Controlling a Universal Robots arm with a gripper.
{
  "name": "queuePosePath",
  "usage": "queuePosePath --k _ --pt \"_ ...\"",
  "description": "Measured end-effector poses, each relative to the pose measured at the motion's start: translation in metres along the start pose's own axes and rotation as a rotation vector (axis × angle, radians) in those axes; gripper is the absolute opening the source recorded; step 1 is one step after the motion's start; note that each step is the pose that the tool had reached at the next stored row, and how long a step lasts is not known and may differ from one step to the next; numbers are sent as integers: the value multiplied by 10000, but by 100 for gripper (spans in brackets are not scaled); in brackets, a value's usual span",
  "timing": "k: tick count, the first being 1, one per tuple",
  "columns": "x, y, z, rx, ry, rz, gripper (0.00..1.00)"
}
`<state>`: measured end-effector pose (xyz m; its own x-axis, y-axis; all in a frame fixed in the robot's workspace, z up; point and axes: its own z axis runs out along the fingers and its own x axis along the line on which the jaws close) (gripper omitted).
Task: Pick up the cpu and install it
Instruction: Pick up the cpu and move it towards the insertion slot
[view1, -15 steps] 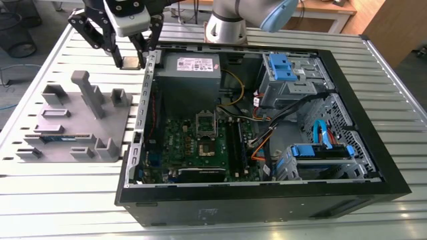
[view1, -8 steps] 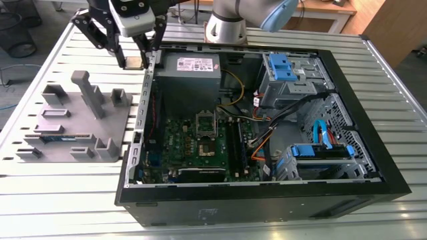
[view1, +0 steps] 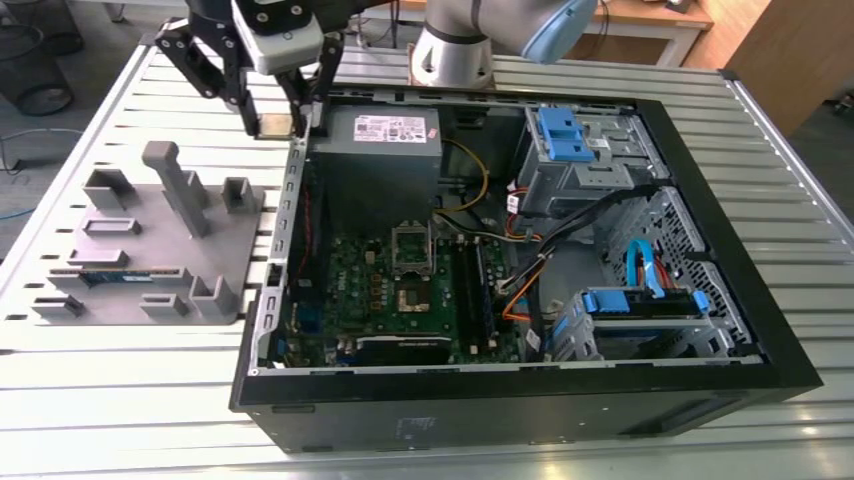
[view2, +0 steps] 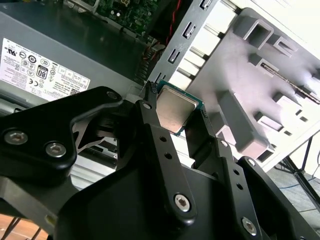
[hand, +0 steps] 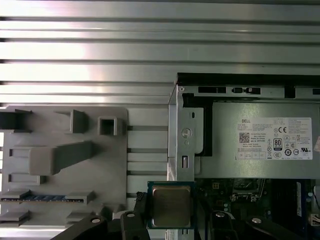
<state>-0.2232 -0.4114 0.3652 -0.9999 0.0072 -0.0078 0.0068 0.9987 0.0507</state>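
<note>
Gripper (view1: 278, 124) pointing straight down, the arm (view1: 467, 40) reaches from its silver joint at the top of the exterior view toward that view's left and hangs raised above the slatted table (view1: 120, 400). Its black fingers (view1: 244, 105) are drawn narrow on the cpu (view1: 276, 125), pinching it by two opposite edges; the cpu is in the air and touches nothing else.

From the exterior view's left comes first the grey fixture plate (view1: 147, 250) with its upright posts. Next is the held cpu, above where the plate nears the left wall of the open computer case (view1: 534, 400). Inside the case, the power supply (view1: 387, 140) sits just beside the gripper. The green motherboard (view1: 360, 290) and its square socket (view1: 408, 275) lie lower in the picture, well apart from the cpu. Blue drive cages (view1: 574, 140) stand at the right.

The first wrist view looks down past the cpu (hand: 171, 205). Its metal top is level and overlaps the case wall in the picture, and a blue strip (hand: 40, 198) is seated in the plate (hand: 65, 165). The second wrist view gives the grip from close by. There the fingers (view2: 152, 125) press the cpu (view2: 175, 107) at its rim on either side, with the plate (view2: 240, 90) beyond.
</note>
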Motion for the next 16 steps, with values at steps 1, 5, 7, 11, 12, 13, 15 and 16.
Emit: queuePosePath --k 1,5,7,11,12,13,15,16 --pt "-11 0 0 0 3 0 47" --pt "-49 1 0 1 15 2 47" --pt "-67 0 1 0 19 1 47" --pt "-101 1 1 0 29 2 47" --pt "-110 1 1 0 31 2 47" --pt "-119 1 1 0 34 2 47" --pt "-136 1 1 0 38 2 47" --pt "-145 1 2 -1 41 3 47"
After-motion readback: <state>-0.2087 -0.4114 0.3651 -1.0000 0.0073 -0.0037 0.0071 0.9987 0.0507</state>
